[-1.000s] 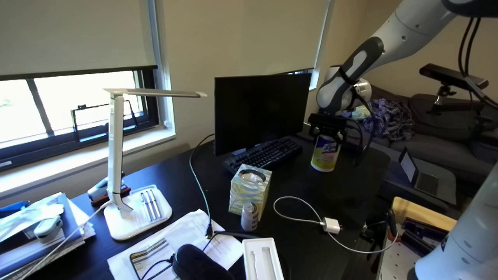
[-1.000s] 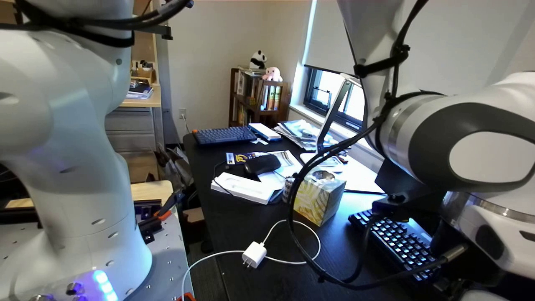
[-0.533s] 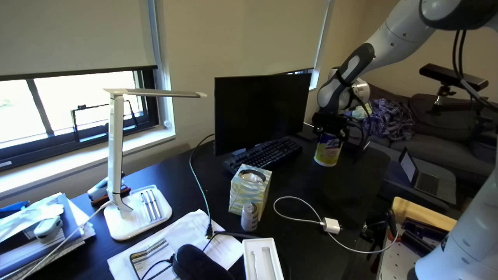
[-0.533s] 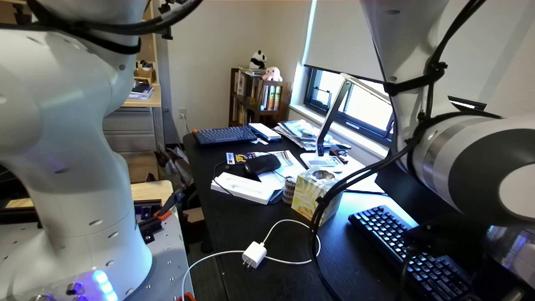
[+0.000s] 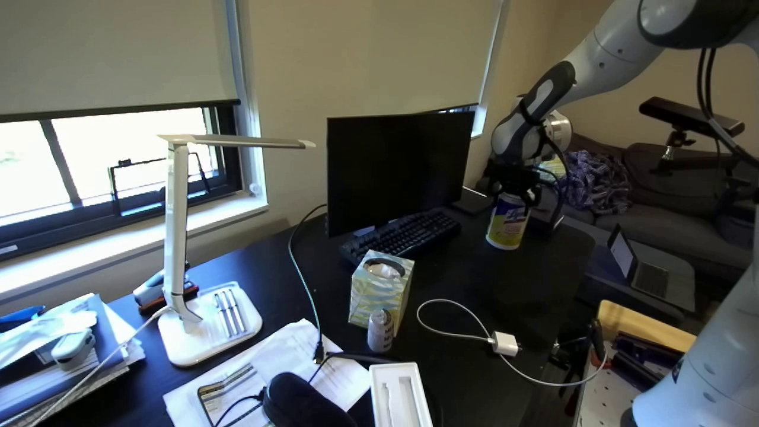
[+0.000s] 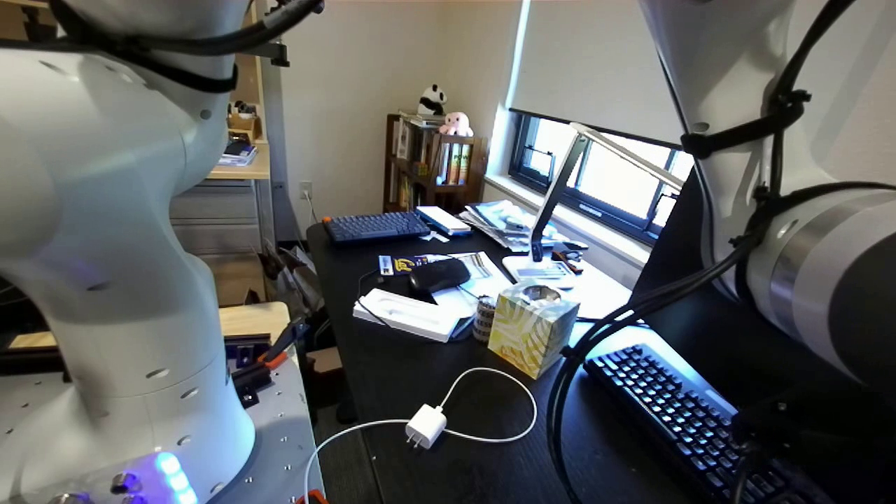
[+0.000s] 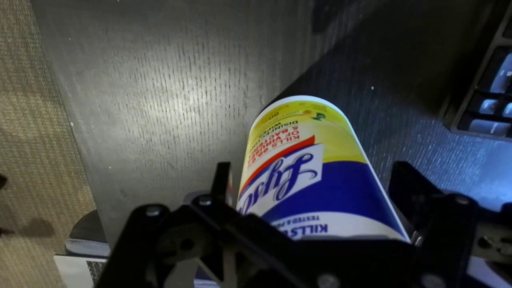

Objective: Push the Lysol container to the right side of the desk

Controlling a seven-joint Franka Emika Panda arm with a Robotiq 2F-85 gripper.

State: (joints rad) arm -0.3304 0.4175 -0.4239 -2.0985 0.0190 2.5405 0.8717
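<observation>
The wide, near-black wood-grained counter [image 5: 539,279] fills most of the space in front of me, and over its right-hand end, as it appears in an exterior view, reaches the white-and-grey jointed robot arm [image 5: 611,59]. A black flat-screen monitor [image 5: 397,172] stands by the far edge; further left along that edge is a slim, flat-headed white desk lamp [image 5: 177,225]. A black keyboard [image 5: 409,234] lies in front of the monitor. At the arm's end, the black two-fingered hand [image 7: 311,174] points down over the upright cylindrical Lysol canister [image 5: 508,222], labelled in yellow, blue and white. The fingers [image 7: 220,182] stand apart, one to each side of the canister, and are fully open. The canister is toward the counter's far right corner, past the right end of the keyboard and well in from the edge that shows in the wrist view. A yellow, green and white patterned cardboard tissue box [image 5: 373,296] sits mid-counter, with a small pale can [image 5: 380,335] bearing dark lettering just beside it. Smallest of the lot, a white charger block [image 5: 504,344] lies toward the right edge, its thin white cable [image 6: 483,440] looping on the counter and running off over that edge.
</observation>
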